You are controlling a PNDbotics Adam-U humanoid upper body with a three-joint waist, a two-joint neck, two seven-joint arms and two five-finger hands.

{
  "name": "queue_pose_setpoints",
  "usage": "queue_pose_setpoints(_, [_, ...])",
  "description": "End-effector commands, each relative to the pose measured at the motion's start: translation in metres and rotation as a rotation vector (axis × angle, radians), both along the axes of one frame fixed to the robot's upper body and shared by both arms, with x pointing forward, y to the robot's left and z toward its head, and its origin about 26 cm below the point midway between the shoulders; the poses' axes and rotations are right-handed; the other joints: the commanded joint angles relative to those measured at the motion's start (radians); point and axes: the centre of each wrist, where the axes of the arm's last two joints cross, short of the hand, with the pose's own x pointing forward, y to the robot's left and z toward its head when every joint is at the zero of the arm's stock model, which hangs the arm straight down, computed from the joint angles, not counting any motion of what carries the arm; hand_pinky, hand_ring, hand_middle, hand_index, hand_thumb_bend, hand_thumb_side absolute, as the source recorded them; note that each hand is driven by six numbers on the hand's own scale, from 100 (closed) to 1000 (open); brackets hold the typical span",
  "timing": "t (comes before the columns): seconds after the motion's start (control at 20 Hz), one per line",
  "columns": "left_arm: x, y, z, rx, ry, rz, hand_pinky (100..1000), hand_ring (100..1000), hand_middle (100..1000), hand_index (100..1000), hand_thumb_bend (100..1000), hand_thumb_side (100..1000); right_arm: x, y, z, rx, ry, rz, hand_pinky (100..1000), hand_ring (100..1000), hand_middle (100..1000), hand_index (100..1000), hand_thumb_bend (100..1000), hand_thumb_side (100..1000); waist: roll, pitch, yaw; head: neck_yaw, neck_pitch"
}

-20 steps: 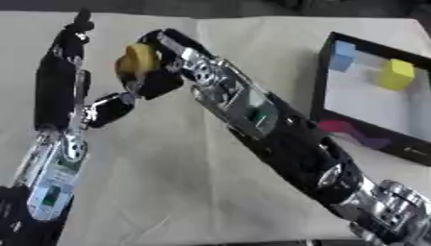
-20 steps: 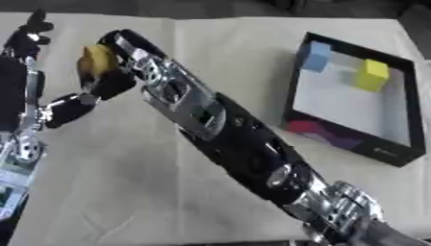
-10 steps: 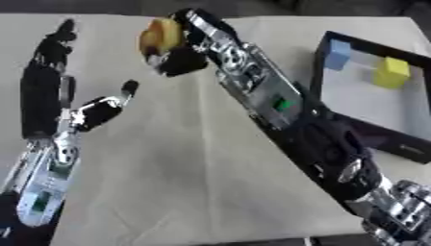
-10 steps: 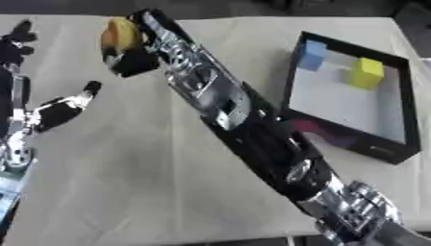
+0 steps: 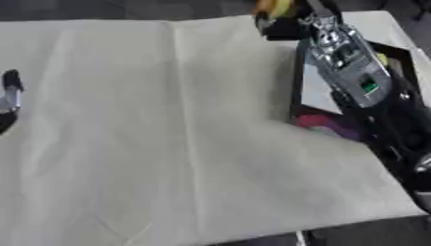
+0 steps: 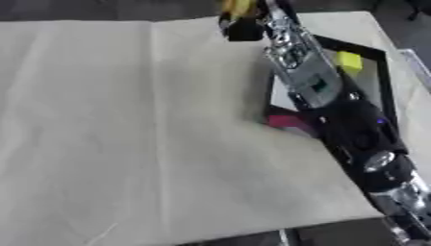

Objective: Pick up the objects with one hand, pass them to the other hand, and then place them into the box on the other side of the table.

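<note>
My right arm reaches from the lower right up to the top edge. There my right hand (image 5: 285, 25) is shut on a yellow-orange object (image 6: 238, 6), partly cut off by the frame. The hand hangs just left of the far corner of the black box (image 6: 380, 56). The box has a pale floor, and a yellow block (image 6: 349, 61) lies in it. My arm covers much of the box. Only a small part of my left hand (image 5: 9, 89) shows at the left edge, away from the object.
A pale cloth (image 5: 168, 134) covers the table, creased down its middle. A magenta patch (image 6: 286, 120) marks the box's near corner. The table's front edge (image 5: 252, 235) runs along the bottom, with dark floor beyond it.
My right hand has carried the yellow-orange object up and to the right, away from my left hand, to the box's far corner. The view has shifted, and my left hand now sits at the left edge.
</note>
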Motion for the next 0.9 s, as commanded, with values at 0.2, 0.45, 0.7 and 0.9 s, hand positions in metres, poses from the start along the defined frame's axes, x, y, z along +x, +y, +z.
queue_pose_setpoints(0.2, [-0.017, 0.046, 0.027, -0.125, -0.049, 0.04, 695, 655, 690, 828, 271, 551, -0.008, -0.073, 0.001, -0.037, -0.007, -0.25, 671, 404, 129, 505, 100, 100, 0.01, -0.01, -0.002, -0.058, -0.022])
queue_pose_setpoints(0.45, [-0.024, 0.06, 0.035, -0.205, -0.103, 0.087, 690, 646, 682, 825, 276, 558, -0.015, -0.106, -0.018, -0.05, 0.07, -0.33, 684, 435, 186, 531, 100, 100, 0.013, -0.006, -0.003, -0.13, -0.038])
queue_pose_setpoints(0.7, [-0.026, 0.064, 0.036, -0.253, -0.12, 0.099, 689, 643, 679, 822, 273, 555, -0.02, -0.119, -0.031, -0.158, 0.122, -0.313, 806, 657, 562, 825, 468, 173, 0.015, -0.006, -0.004, -0.144, -0.042])
queue_pose_setpoints(0.9, [-0.025, 0.069, 0.034, -0.266, -0.125, 0.11, 689, 643, 679, 824, 276, 546, -0.021, -0.13, -0.036, -0.292, 0.152, -0.294, 901, 856, 805, 948, 563, 294, 0.017, -0.007, -0.005, -0.133, -0.043])
